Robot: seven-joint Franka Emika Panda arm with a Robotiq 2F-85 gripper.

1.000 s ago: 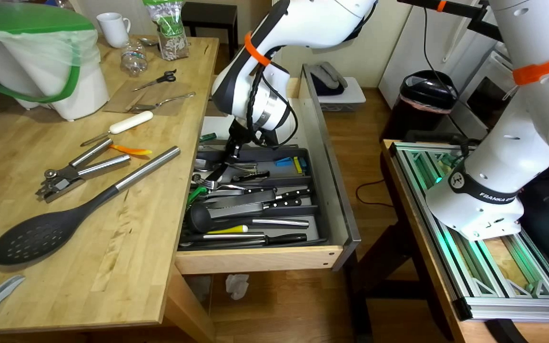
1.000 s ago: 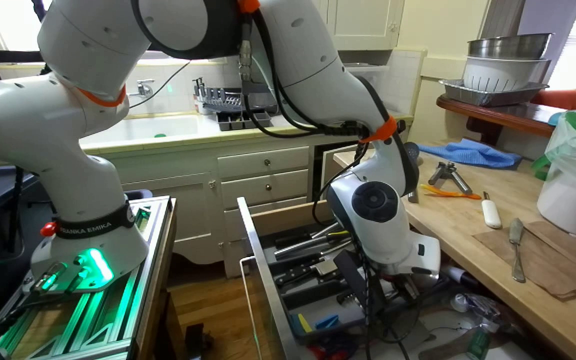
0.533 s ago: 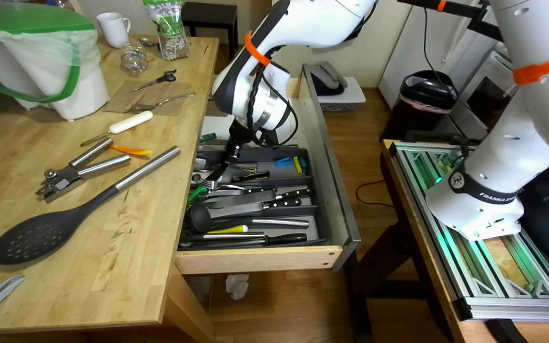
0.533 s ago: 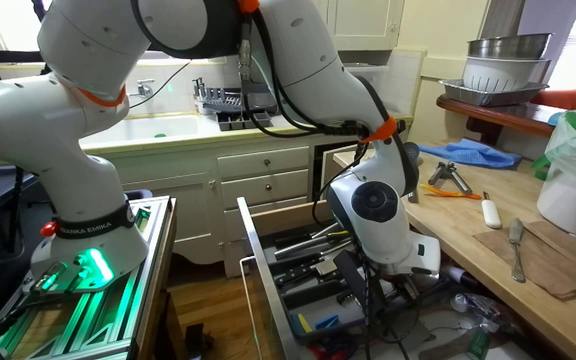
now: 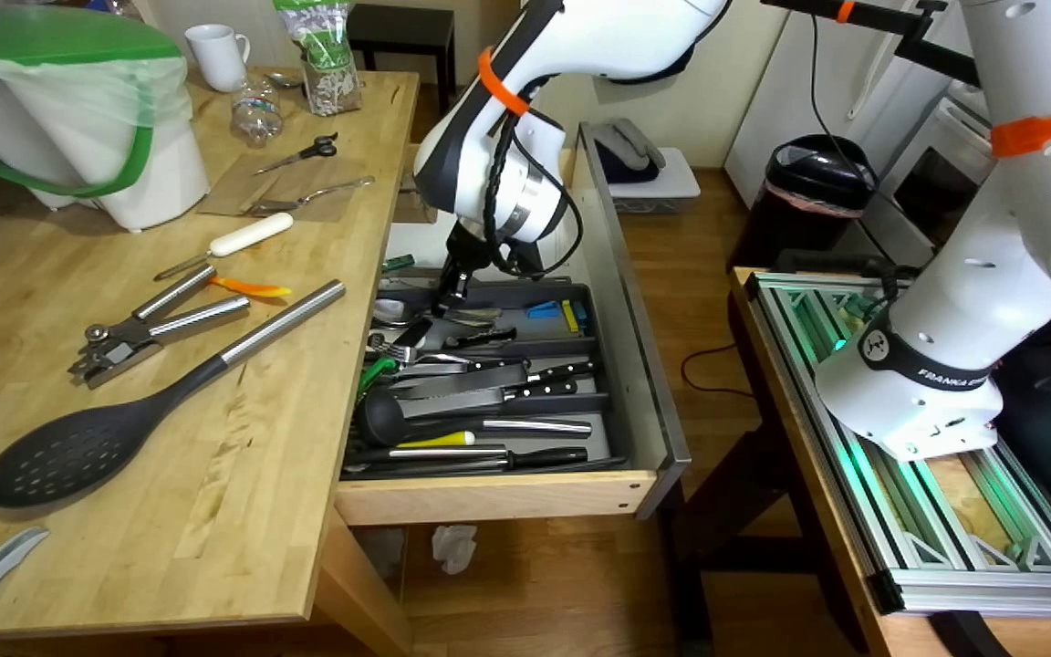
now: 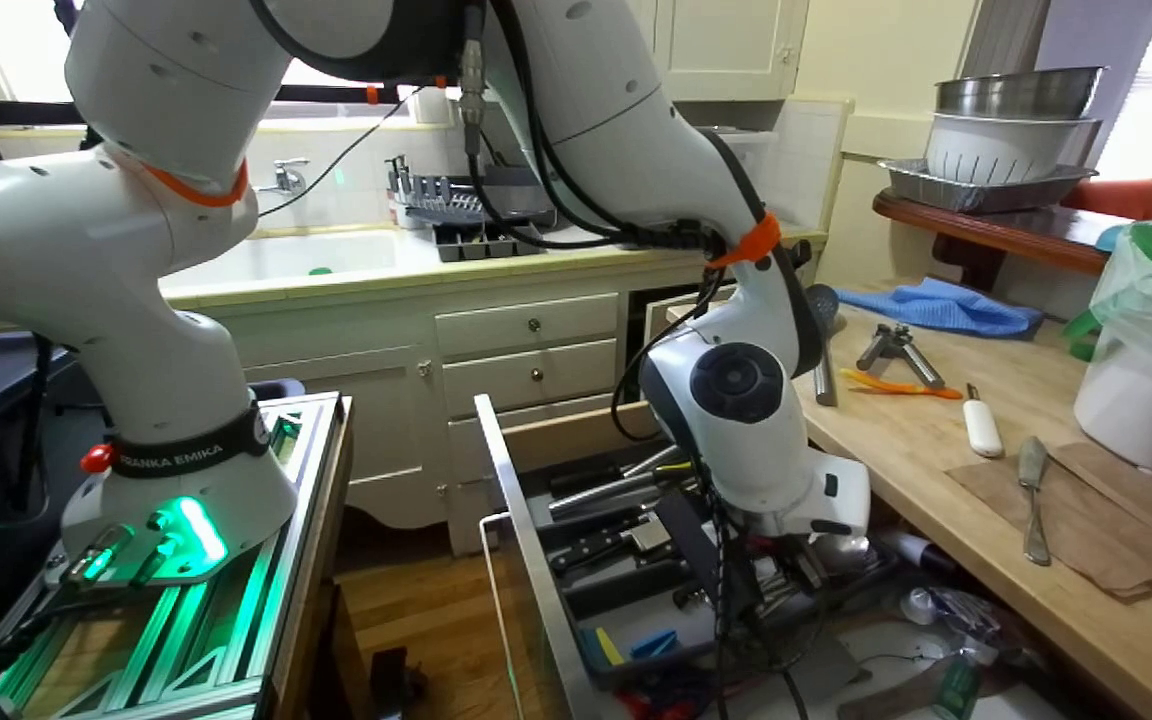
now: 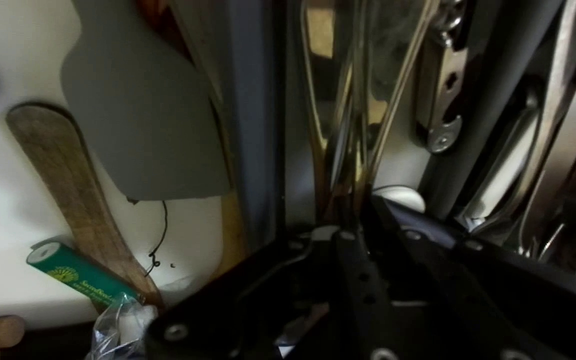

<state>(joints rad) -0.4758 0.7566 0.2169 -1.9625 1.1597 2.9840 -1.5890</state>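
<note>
A: Where to look for the metal cutlery (image 7: 358, 125)?
B: Down in a narrow compartment of the dark tray (image 7: 253, 125), inside the pulled-out drawer (image 5: 498, 497), just at the tips of the end effector (image 5: 445, 303).
A: And grasping any of it?
B: Clenched; impossible to tell whether around a handle or around nothing.
A: Likely to handle how?
B: Probably light, stiff and slick, hardly fragile, but apt to slide against neighbouring pieces. Best held mid-handle, across the narrow width. Bunched tightly here, so easy to pinch two at once.
A: And edges, room?
B: Tight sideways: between the raised tray wall and a divider (image 7: 494, 100), alongside a slotted metal tool (image 7: 440, 107). Past the wall, a grey spatula (image 7: 143, 110) in the same drawer. Farther out, the edge of the wooden surface (image 5: 234, 547), best kept away from. Probably most room straight up.
</note>
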